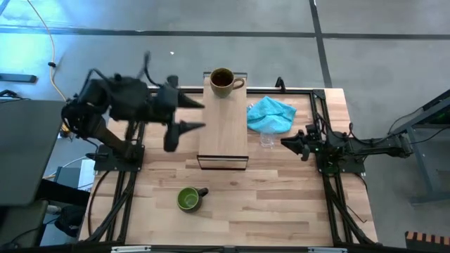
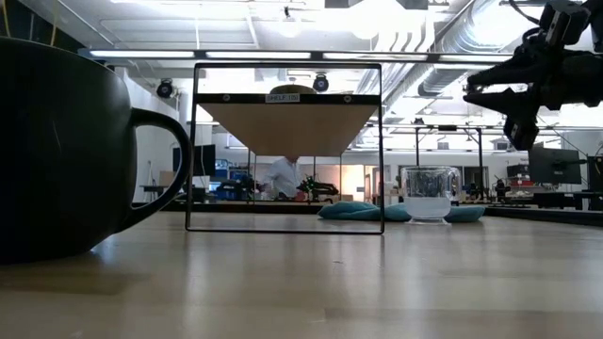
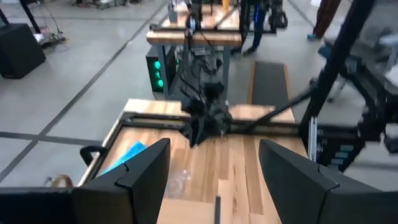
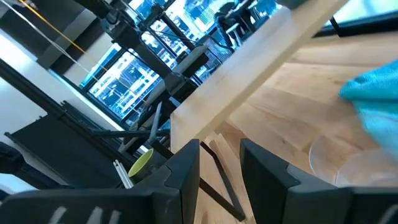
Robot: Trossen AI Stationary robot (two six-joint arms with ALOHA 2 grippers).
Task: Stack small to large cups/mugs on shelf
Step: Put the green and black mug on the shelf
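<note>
Brown-tan mug (image 1: pixel 222 81) stands already on the far end of the shelf (image 1: pixel 223 130), so the largest vessel is in place; the dark green mug (image 1: pixel 188 199) waits on the table (image 1: pixel 281 204) near its front edge, and the small clear glass cup (image 1: pixel 268 140) stands on the table just beside the shelf's right edge, touching the turquoise cloth (image 1: pixel 271 114).

The left gripper (image 1: pixel 184 118) hangs above the shelf's left edge with its fingers spread and nothing between them. The right gripper (image 1: pixel 287 143) hangs above the table near the glass cup, fingers a little apart and empty.

Risks, in my judgement: the glass is tiny and hard to see, so a closing grip may push it over or drag the cloth with it. The shelf looks raised and narrow, so an arm that swings low could knock its edge or the brown mug. The cups and mugs must go on the shelf small to large; a wrong order would spoil the stack.
</note>
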